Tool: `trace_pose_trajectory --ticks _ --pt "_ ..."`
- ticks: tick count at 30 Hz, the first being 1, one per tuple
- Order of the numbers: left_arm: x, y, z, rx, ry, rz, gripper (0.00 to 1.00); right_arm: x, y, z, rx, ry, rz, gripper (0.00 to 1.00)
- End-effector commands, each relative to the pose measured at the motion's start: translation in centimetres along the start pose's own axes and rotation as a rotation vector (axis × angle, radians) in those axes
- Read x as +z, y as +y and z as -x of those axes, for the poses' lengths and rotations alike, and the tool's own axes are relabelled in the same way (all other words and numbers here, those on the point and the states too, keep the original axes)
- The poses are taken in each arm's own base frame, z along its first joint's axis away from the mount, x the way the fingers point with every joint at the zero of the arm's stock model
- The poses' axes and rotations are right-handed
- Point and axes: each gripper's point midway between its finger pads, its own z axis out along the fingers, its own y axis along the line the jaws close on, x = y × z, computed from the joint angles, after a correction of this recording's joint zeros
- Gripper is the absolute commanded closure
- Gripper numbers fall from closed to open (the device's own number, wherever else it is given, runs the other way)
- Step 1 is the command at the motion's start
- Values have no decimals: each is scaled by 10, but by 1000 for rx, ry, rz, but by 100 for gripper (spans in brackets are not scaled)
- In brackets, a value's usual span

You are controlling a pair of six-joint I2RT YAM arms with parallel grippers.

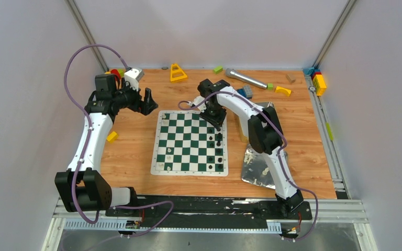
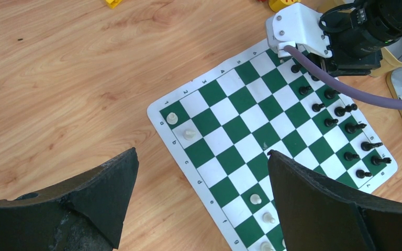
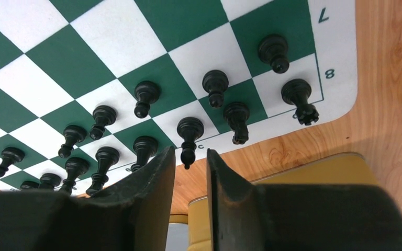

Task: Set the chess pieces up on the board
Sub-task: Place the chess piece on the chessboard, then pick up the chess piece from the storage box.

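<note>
The right gripper (image 1: 213,119) hangs low over the far right corner of the board (image 1: 187,140), directly above the black chess pieces (image 1: 219,149) lined up there. Seen from its own wrist, one black piece (image 3: 189,128) stands on its square with its tip just at the mouth of the fingers, which are parted only a crack and clamp nothing. The left gripper (image 1: 147,102) hovers spread wide and empty over the table (image 1: 131,151) off the board's far left corner, apart from the few white pieces (image 2: 188,134) on the left side.

A yellow triangle (image 1: 177,72), a green block (image 1: 218,69) and a silver tube (image 1: 246,79) lie far back on the wooden table (image 1: 131,151). A shiny tray (image 1: 254,177) lies on the right.
</note>
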Motion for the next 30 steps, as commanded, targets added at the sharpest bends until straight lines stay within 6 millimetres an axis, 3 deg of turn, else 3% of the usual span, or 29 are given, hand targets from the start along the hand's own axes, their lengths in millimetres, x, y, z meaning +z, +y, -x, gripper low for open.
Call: trace_pose_trajectory --ticks 1,10,14,17,21,24,30 --pt "-12 1 21 49 -59 16 0 -12 -5 15 5 -38 -39 67" --pt "-10 1 22 47 -61 7 0 -69 -25 24 148 -215 -52 56" --pt "-8 -2 20 60 -61 -17 0 -102 -49 10 280 -331 -46 56" --pt "-7 -5 20 66 -63 -46 0 -115 -77 -17 410 -399 -46 54" --pt "-3 -12 21 66 -69 -103 0 -116 -112 -55 542 -448 -86 54" --pt "0 -16 21 68 -73 -140 0 -104 -129 -72 596 -460 -90 56" --pt "7 -15 21 72 -79 -164 0 -67 -144 -77 625 -465 -79 61"
